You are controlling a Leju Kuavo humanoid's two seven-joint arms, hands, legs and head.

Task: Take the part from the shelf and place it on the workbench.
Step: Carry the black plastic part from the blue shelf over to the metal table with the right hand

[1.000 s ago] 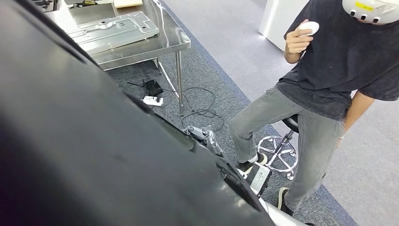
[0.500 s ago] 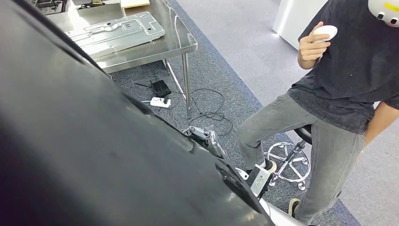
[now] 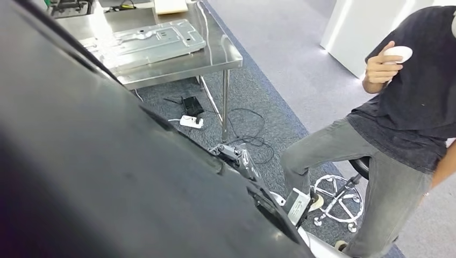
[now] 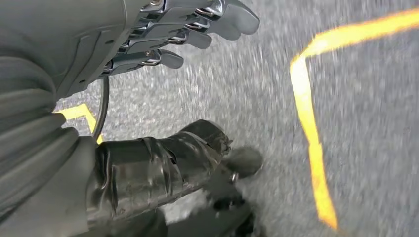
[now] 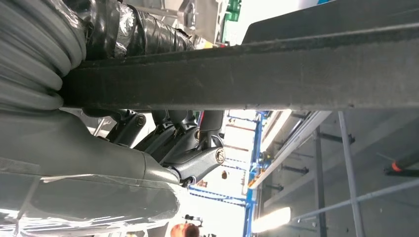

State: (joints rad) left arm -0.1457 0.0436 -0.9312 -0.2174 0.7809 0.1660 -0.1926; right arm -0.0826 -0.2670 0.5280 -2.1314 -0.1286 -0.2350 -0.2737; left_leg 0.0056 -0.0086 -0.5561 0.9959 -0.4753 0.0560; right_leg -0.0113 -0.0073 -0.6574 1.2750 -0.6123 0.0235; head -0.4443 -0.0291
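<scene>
A large black panel, the part, lies close under my head camera and covers the left and lower picture. My right hand grips its edge. In the right wrist view the part's dark edge runs between the taped thumb and the fingers. The steel workbench stands at the back with a flat silver metal plate on it. My left hand hangs over grey carpet with its fingers spread and nothing in them.
A person in a dark shirt and grey trousers sits at the right, holding a white controller, on a stool. A power strip and cables lie under the bench. Yellow floor tape marks the carpet.
The whole head view has shifted: the bench and the person have slid right and down in the picture, so the camera has turned. My right hand's hold on the part is unchanged.
</scene>
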